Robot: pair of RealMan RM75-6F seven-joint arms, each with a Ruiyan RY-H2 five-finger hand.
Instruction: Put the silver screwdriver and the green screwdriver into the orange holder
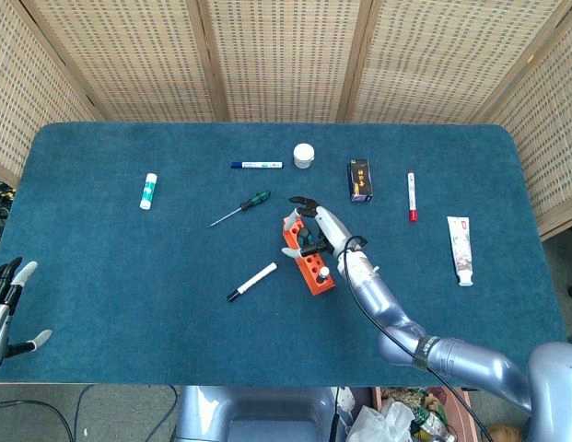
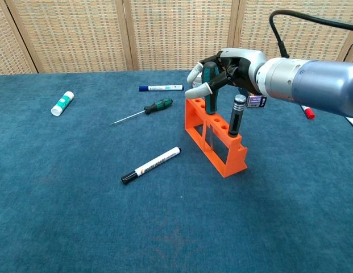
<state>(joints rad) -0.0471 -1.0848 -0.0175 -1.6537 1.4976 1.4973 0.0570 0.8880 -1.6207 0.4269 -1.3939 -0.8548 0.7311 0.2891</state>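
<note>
From the head view, your right hand (image 1: 313, 228) sits over the far end of the orange holder (image 1: 309, 262), fingers (image 1: 296, 202) wrapped around a green screwdriver (image 1: 306, 239) whose handle shows dark between them. The silver screwdriver (image 1: 323, 273) stands in a slot at the holder's near end, just on the near side of your wrist. A second green screwdriver (image 1: 240, 208) lies on the counter (image 1: 101, 276) well left of your fingertips, and a black-capped marker (image 1: 252, 281) lies left of the holder. Your left hand (image 1: 9, 299) hangs at the counter's left edge, fingers spread and holding nothing.

From the chest view, your right hand (image 2: 221, 71) grips the green screwdriver (image 2: 210, 85) upright, its shaft going down into a slot near the far end of the holder (image 2: 216, 142); thumb and fingers (image 2: 198, 91) close around the handle. The silver screwdriver (image 2: 237, 114) stands upright in its slot just right of your fingers, apart from them. The loose green screwdriver (image 2: 143, 110) lies left of your fingertips, with a blue marker (image 2: 160, 87) beyond it and the black-capped marker (image 2: 151, 165) on the counter (image 2: 79, 216) below. Your left hand is out of this view.
</note>
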